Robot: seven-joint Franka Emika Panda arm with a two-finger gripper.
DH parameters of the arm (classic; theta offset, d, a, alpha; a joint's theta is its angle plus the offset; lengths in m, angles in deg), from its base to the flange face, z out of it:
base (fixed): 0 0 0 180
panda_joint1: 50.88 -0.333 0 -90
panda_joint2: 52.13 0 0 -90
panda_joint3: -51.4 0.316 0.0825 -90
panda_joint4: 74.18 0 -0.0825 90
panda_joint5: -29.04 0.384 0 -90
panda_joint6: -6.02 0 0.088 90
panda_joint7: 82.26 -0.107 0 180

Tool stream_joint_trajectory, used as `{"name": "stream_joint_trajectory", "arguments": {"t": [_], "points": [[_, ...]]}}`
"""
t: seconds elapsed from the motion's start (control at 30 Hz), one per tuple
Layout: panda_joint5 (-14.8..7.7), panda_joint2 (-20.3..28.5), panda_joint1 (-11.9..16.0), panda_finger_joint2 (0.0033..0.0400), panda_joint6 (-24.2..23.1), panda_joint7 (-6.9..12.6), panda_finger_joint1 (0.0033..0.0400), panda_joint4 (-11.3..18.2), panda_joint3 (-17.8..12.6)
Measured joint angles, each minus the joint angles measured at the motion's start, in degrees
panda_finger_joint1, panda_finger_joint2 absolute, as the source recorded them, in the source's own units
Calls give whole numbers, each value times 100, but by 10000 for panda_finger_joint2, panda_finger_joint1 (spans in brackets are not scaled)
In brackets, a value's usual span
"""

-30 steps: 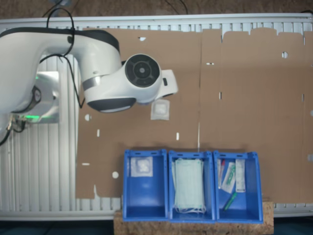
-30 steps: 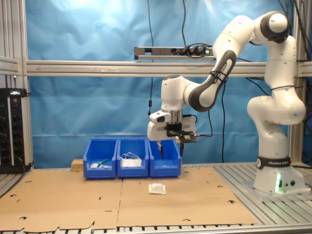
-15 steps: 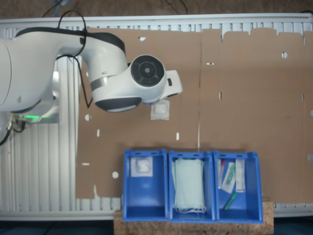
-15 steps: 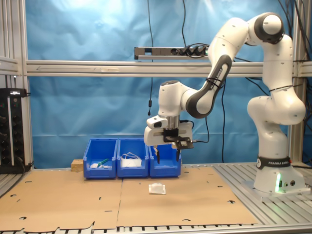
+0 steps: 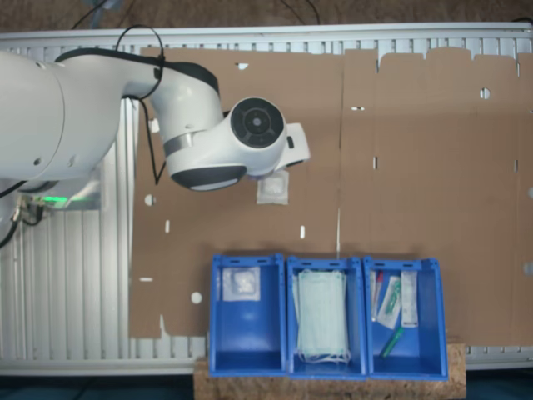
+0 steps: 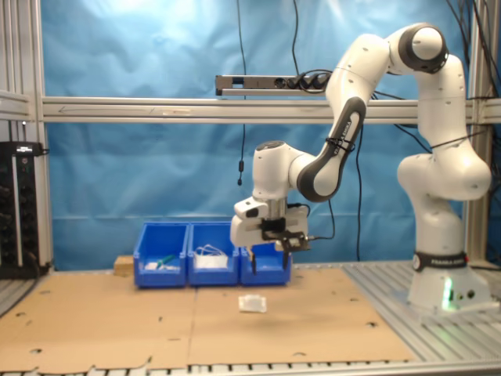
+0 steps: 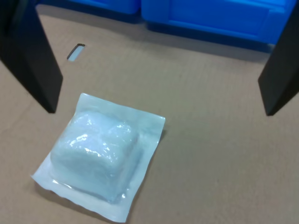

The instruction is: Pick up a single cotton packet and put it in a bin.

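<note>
The cotton packet [image 5: 275, 190] lies flat on the brown cardboard, a small square translucent pouch with a white pad inside. In the wrist view the cotton packet [image 7: 100, 158] sits below and between the two black fingers [image 7: 32, 60], off toward one of them. My gripper [image 6: 267, 255] hangs open a short way above the cotton packet [image 6: 252, 302], with nothing held. In the first exterior view the arm's wrist [image 5: 250, 137] covers the packet's near edge. The bin [image 5: 214, 317] with one small white packet [image 5: 240, 285] stands at the row's end; in the second exterior view this bin [image 6: 272, 272] is just behind the gripper.
Two more blue bins stand beside it: the middle one [image 5: 289, 325] holds pale green masks, the far one [image 5: 435, 325] slim assorted packets. Blue bin walls [image 7: 210, 18] show past the packet in the wrist view. Metal rails edge the cardboard sheet [image 5: 416, 167].
The arm has swung over and come down toward the packet; the gripper now hangs lower and nearer to it. It stays open. The packet has not moved.
</note>
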State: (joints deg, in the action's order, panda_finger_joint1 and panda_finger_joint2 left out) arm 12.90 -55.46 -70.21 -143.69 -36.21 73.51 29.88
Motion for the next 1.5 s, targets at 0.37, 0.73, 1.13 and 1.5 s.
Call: {"name": "stream_joint_trajectory", "arguments": {"t": [0.37, 0.73, 1.13, 1.5], "points": [[0, -275, 0, 400, -195, 0, 400, 5, 0], [0, -636, 1, 400, -550, 0, 400, -7, 0], [0, -1103, 14, 400, -781, 0, 400, -303, 1], [0, -1242, 73, 400, -875, 0, 400, -629, -8]]}}
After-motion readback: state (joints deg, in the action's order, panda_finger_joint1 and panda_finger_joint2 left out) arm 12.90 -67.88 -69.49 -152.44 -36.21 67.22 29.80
